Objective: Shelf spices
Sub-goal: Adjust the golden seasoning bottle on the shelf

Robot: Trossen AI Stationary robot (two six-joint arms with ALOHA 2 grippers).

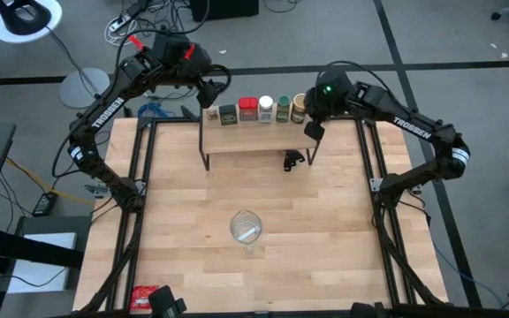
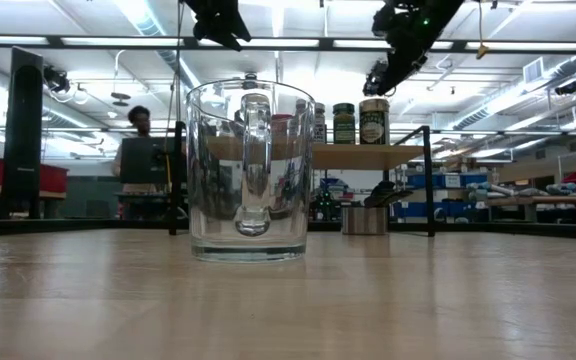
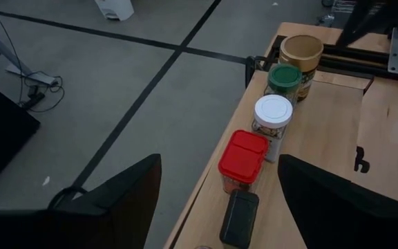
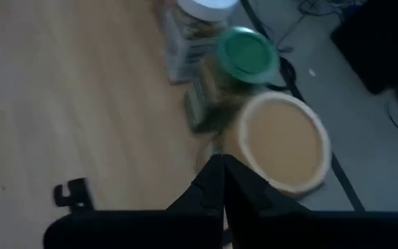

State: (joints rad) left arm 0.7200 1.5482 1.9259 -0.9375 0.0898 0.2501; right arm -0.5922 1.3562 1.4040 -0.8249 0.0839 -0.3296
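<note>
Six spices in a row on the shelf (image 1: 254, 140): tiny jar (image 1: 211, 113), dark tin (image 1: 228, 114), red tin (image 1: 247, 109), white-lidded jar (image 1: 265, 108), green-lidded jar (image 1: 283, 108), tan-lidded jar (image 1: 299, 108). Left end effector (image 1: 212, 91) released, empty, above the row's tiny-jar end. Right end effector (image 1: 313, 129) clenched on nothing, beside the tan-lidded jar. Glass mug (image 1: 246, 227) mid-tabletop.

Even bright overhead light, ceiling strip lights (image 2: 148, 20) glaring in low view. Soft shadow under shelf (image 1: 254, 141) on table (image 1: 263, 265). Glass mug (image 2: 251, 170) refracts background. Right wrist view motion-blurred: tan-lidded jar (image 4: 282, 142), green-lidded jar (image 4: 247, 52) smeared. Left wrist view sharp.
</note>
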